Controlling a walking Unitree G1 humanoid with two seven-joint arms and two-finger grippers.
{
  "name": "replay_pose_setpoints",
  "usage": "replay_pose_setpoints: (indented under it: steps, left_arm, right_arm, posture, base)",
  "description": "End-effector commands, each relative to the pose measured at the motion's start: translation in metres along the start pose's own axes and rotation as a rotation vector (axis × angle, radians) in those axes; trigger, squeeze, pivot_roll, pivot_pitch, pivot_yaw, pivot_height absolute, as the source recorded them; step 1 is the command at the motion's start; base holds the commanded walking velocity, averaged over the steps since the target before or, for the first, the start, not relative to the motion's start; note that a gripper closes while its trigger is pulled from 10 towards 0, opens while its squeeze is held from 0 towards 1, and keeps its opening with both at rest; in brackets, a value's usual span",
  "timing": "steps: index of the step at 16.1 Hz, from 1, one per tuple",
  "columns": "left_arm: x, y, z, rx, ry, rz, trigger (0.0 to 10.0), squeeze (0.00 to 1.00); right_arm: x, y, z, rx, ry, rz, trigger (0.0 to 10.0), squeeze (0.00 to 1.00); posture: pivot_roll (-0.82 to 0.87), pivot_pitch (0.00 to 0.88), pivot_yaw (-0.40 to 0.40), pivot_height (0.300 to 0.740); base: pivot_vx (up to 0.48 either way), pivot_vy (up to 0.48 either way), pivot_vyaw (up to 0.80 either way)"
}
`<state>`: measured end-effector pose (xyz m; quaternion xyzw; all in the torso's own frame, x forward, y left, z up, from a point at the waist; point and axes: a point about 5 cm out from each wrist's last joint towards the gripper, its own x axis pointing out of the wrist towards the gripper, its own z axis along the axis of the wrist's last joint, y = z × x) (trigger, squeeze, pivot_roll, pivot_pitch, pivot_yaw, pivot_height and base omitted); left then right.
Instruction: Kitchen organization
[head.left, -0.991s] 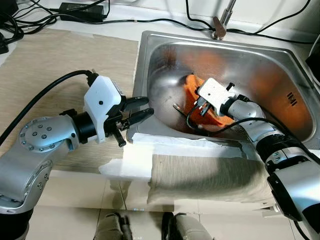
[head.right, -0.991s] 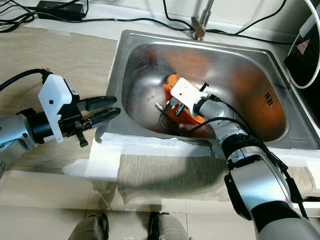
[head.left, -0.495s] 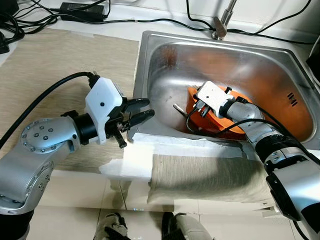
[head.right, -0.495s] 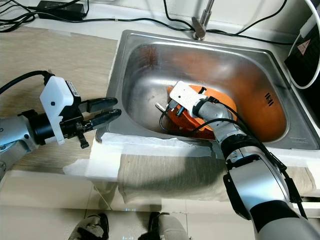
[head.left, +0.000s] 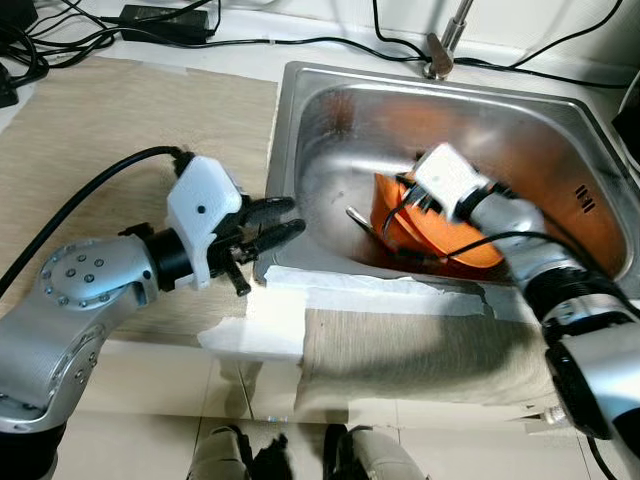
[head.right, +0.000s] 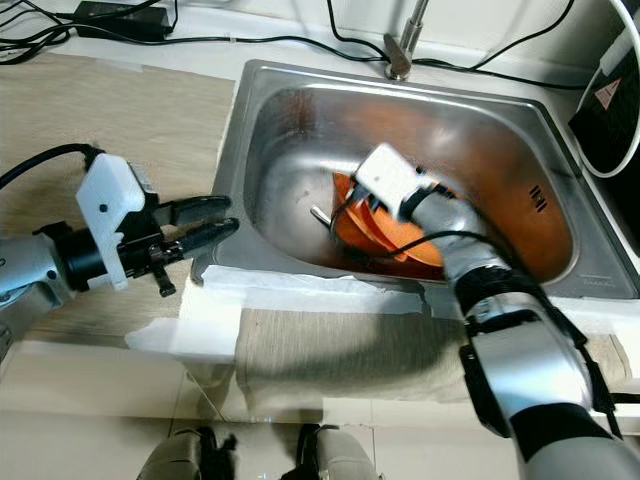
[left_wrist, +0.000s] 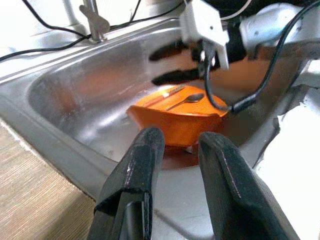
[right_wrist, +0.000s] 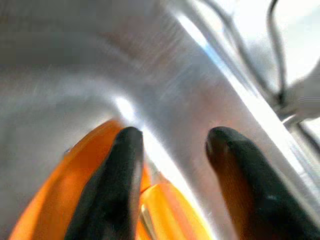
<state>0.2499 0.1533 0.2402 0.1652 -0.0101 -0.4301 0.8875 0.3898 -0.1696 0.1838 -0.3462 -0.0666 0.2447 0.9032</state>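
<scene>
An orange bowl (head.left: 430, 235) lies in the steel sink (head.left: 330, 110), with a spoon (left_wrist: 185, 99) resting in it and a metal handle (head.left: 352, 214) poking past its left rim. My right gripper (left_wrist: 169, 63) hovers just above the bowl's far side, its fingers (right_wrist: 125, 165) open and nothing clamped between them. My left gripper (head.left: 285, 218) is held at the sink's left rim, pointing at the bowl. It is open and holds nothing, and its fingers (left_wrist: 142, 165) frame the bowl in the left wrist view.
A faucet (head.left: 440, 50) and black cables (head.left: 330, 42) run along the back. The wooden counter (head.left: 100, 130) lies to the left. White paper (head.left: 270, 320) and a grey cloth (head.left: 400, 355) cover the sink's front edge. A black appliance (head.right: 618, 80) stands at far right.
My right gripper has lifted and shifted to the right off the bowl, which was tipped up on edge and now lies flatter. The left arm has barely moved.
</scene>
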Motion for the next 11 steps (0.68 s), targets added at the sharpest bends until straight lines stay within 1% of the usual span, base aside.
replay_pose_setpoints:
  steps: [1,2,3,4,5,6,7,8,9,10,11]
  left_arm:
    - [-0.001,0.002,0.000,0.001,0.000,0.038,10.0,0.00]
    - [-0.001,0.005,-0.001,-0.006,-0.003,0.065,10.0,0.00]
    - [-0.001,0.009,-0.001,0.003,-0.009,0.099,10.0,0.00]
    - [0.000,0.013,-0.001,0.019,-0.018,0.136,10.0,0.00]
    - [0.001,0.015,-0.001,0.026,-0.030,0.161,10.0,0.00]
    - [0.000,0.023,0.003,0.029,-0.060,0.241,10.0,0.00]
    - [-0.001,0.026,0.005,0.031,-0.079,0.276,10.0,0.00]
    - [-0.005,0.031,0.010,0.005,-0.127,0.340,10.0,0.00]
    - [-0.007,0.033,0.010,-0.008,-0.130,0.373,10.0,0.00]
    - [-0.011,0.036,0.013,0.010,-0.140,0.448,10.0,0.00]
    - [-0.013,0.035,0.013,-0.022,-0.149,0.478,10.0,0.00]
  right_arm:
    - [-0.008,-0.003,-0.003,0.025,-0.043,-0.019,10.0,1.00]
    - [-0.012,-0.003,-0.001,0.035,-0.085,-0.029,10.0,0.82]
    - [-0.016,-0.005,0.004,0.068,-0.144,-0.049,10.0,0.00]
    - [-0.020,-0.008,0.010,0.117,-0.204,-0.082,10.0,0.00]
    - [-0.022,-0.011,0.013,0.159,-0.231,-0.108,10.0,0.00]
    - [-0.028,-0.016,0.021,0.242,-0.295,-0.152,10.0,0.00]
    - [-0.032,-0.017,0.024,0.273,-0.320,-0.169,10.0,0.00]
    - [-0.042,-0.020,0.036,0.357,-0.387,-0.225,10.0,0.00]
    - [-0.045,-0.019,0.042,0.381,-0.410,-0.238,10.0,0.00]
    - [-0.050,-0.014,0.052,0.424,-0.444,-0.257,10.0,0.00]
    - [-0.057,-0.005,0.063,0.496,-0.499,-0.250,10.0,0.00]
  posture:
    - [-0.08,0.176,-0.102,0.740]
    - [-0.09,0.178,-0.097,0.740]
    - [-0.09,0.179,-0.094,0.740]
    - [-0.09,0.179,-0.093,0.740]
    - [-0.09,0.179,-0.092,0.740]
    - [-0.10,0.179,-0.088,0.740]
    - [-0.10,0.180,-0.089,0.740]
    - [-0.10,0.182,-0.088,0.740]
    - [-0.10,0.182,-0.088,0.740]
    - [-0.10,0.182,-0.089,0.740]
    - [-0.11,0.180,-0.090,0.740]
  base:
    - [0.000,0.000,0.00]
    - [0.000,0.000,0.00]
    - [0.000,0.000,0.00]
    - [0.000,0.000,0.00]
    - [0.000,0.000,0.00]
    - [0.000,0.000,0.00]
    - [0.000,0.000,0.00]
    - [0.000,0.000,0.00]
    - [0.000,0.000,0.00]
    - [0.000,0.000,0.00]
    - [0.000,0.000,0.00]
